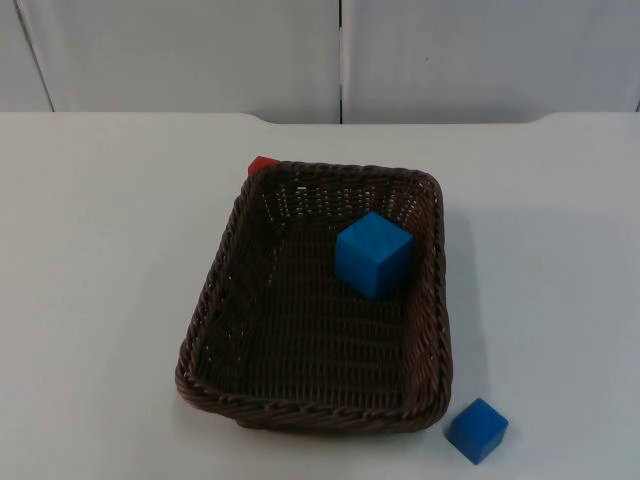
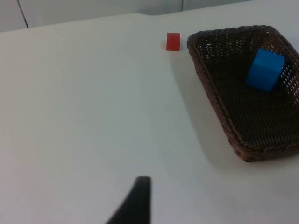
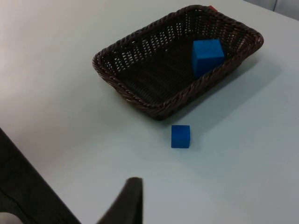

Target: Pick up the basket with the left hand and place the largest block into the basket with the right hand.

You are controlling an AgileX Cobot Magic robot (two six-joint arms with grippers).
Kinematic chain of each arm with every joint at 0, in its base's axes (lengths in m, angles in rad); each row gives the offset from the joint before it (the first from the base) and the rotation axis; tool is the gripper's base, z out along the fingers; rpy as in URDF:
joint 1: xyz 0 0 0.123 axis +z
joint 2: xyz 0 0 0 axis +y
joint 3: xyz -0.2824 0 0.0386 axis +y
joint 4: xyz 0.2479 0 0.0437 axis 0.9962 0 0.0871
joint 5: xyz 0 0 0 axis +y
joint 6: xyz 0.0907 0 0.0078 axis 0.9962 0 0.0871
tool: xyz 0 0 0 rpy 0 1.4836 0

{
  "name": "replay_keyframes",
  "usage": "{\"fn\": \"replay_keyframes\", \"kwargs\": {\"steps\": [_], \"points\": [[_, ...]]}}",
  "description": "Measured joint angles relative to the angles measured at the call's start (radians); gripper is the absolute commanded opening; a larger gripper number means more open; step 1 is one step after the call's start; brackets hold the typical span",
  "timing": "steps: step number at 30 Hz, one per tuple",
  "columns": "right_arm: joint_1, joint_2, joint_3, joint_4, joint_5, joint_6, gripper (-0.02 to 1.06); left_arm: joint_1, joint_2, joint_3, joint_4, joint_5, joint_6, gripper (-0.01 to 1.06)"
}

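**Brown wicker basket already holds the big blue block**

Brown wicker forms the basket [image 1: 215,330], which sits flat on the white bench [image 1: 90,250] with the large blue block [image 1: 373,254] resting inside it, close to its far right wall. A small blue block [image 1: 477,430] lies on the bench just off the basket's near right corner, and a small red block [image 1: 263,165] peeks out behind the far left corner, just beside the rim.

The left jaws [image 2: 135,205] hover over bare bench well to the side of the basket; the right jaws [image 3: 126,203] hang well back from the small blue block. Whether either pair is apart or together I cannot tell.

Judging by the layout, the placing looks done. What remains is retreat: both arms should draw away high and wide, avoiding the rim and the loose blocks.
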Motion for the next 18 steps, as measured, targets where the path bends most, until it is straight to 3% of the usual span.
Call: {"fn": "replay_keyframes", "kwargs": {"steps": [18], "points": [[0.0, 0.0, 0.0, 0.0, -0.002, 0.0, 1.05, 0.0, 0.0, 0.0, 0.002, 0.0, 0.0, 1.05]]}}
